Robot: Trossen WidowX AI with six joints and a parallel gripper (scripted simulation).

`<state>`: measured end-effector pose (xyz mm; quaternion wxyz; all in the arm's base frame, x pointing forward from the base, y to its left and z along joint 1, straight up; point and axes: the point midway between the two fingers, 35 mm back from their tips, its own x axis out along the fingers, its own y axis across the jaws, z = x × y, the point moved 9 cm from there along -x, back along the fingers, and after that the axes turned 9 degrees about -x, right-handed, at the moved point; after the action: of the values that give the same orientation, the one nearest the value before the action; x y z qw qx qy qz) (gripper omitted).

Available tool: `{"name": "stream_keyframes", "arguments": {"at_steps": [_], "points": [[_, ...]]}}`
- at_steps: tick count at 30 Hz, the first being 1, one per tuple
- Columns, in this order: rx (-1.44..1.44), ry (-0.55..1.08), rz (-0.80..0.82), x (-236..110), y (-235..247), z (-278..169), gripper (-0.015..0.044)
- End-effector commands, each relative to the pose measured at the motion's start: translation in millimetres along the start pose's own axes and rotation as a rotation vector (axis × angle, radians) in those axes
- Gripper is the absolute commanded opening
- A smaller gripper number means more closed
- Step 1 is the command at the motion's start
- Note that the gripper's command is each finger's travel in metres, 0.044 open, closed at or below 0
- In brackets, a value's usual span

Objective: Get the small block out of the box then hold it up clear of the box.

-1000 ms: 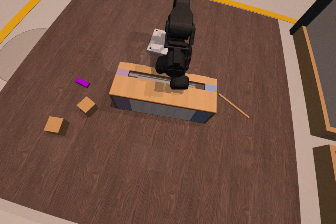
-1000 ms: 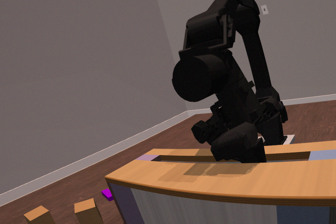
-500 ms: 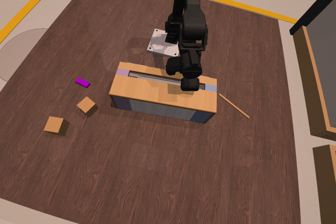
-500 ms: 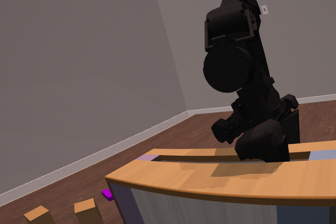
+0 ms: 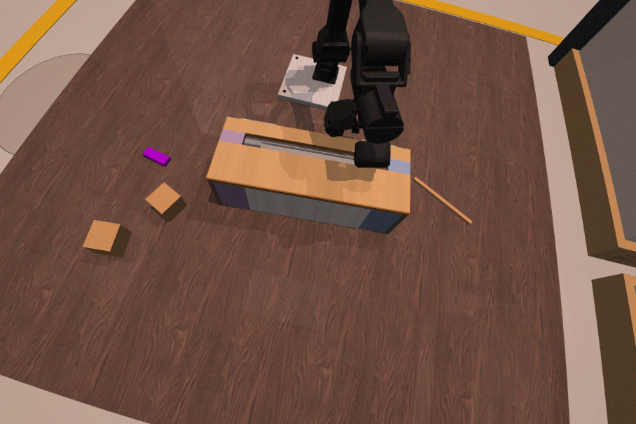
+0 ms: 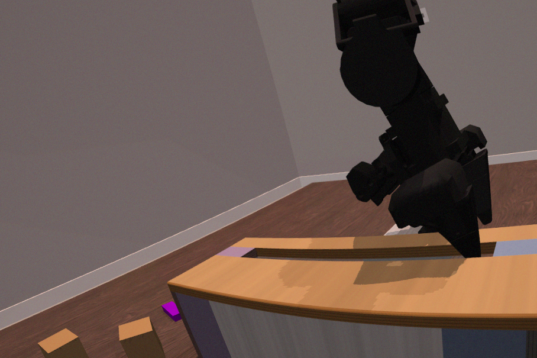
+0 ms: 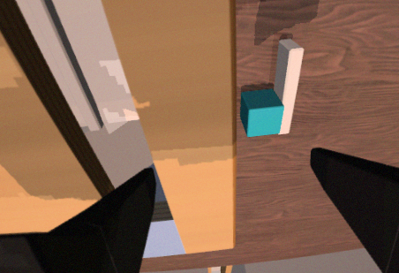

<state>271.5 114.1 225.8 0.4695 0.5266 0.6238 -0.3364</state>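
A teal block (image 7: pixel 261 113) lies on the table outside the wooden box (image 5: pixel 288 177) (image 6: pixel 303 284) (image 7: pixel 185 61). It rests against a small upright white plate (image 7: pixel 292 87), close to the box's far long side. Only the wrist view shows it; the box hides that spot in the top and exterior views. My gripper (image 5: pixel 370 154) (image 6: pixel 471 250) (image 7: pixel 232 166) is open and empty. It hangs at the right end of the slot (image 5: pixel 288 145) in the box top, with one finger over the slot and the other over the table near the block.
Two tan cubes (image 5: pixel 163 197) (image 5: pixel 101 235) (image 6: pixel 135 328) (image 6: pixel 58 341) and a purple piece (image 5: pixel 156 155) (image 6: pixel 171 309) lie left of the box. A thin stick (image 5: pixel 442 199) lies at its right end. The arm's base plate (image 5: pixel 303 87) is behind it.
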Motion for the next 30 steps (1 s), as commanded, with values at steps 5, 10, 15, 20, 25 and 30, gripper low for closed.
{"name": "stream_keyframes", "arguments": {"at_steps": [5, 10, 15, 20, 25, 30], "points": [[-0.007, 0.003, 0.015, -31.8, -0.6, -10.0, 0.04], [-0.112, 0.017, 0.096, -34.6, 2.0, -28.8, 0.0321], [-0.47, -0.036, 0.107, -33.0, -2.2, -39.1, 0.0285], [-0.913, -0.109, 0.085, -29.4, -8.1, -47.5, 0.0285], [-1.455, -0.194, 0.028, -25.5, -15.6, -57.4, 0.0285], [-1.993, -0.269, -0.066, -22.0, -23.5, -66.7, 0.0285]]}}
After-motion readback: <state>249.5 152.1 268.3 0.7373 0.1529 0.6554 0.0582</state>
